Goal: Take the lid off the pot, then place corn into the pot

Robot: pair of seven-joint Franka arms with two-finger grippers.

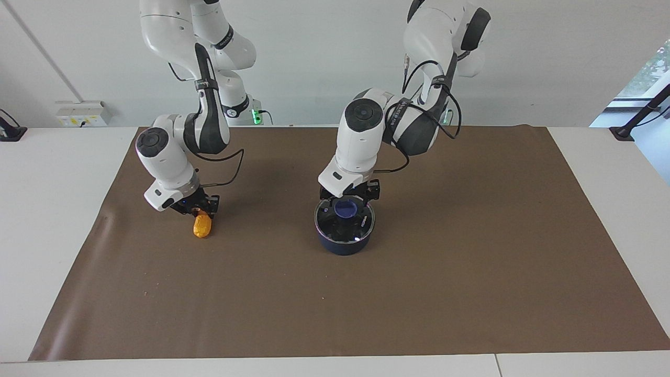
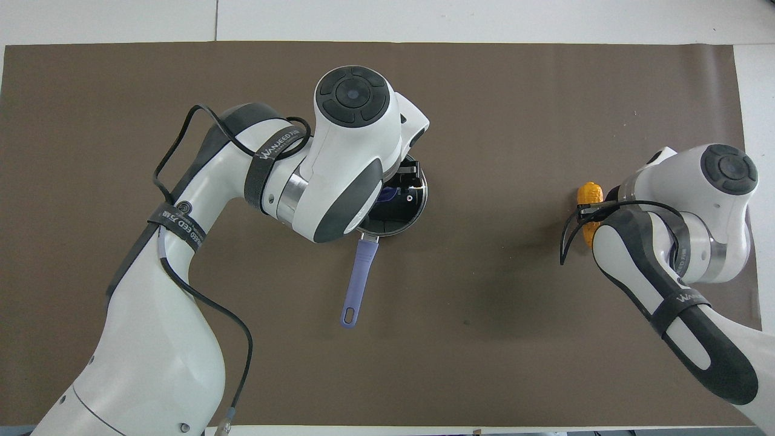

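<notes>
On the desk (image 1: 471,262), the lid (image 1: 344,222) sits on the pot (image 1: 343,245), left end effector (image 1: 348,201) down at its knob, still open. Right end effector (image 1: 200,208) clamps the corn (image 1: 202,225).

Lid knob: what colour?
Blue, at the centre of the clear lid on the pot; the knob shows best in the facing view.

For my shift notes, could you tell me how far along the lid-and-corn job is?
Nothing is finished: the lid sits on the pot. In hand: the left gripper is down at its knob, and the right gripper is at the corn on the table. Left: lifting the lid, putting corn in.
</notes>
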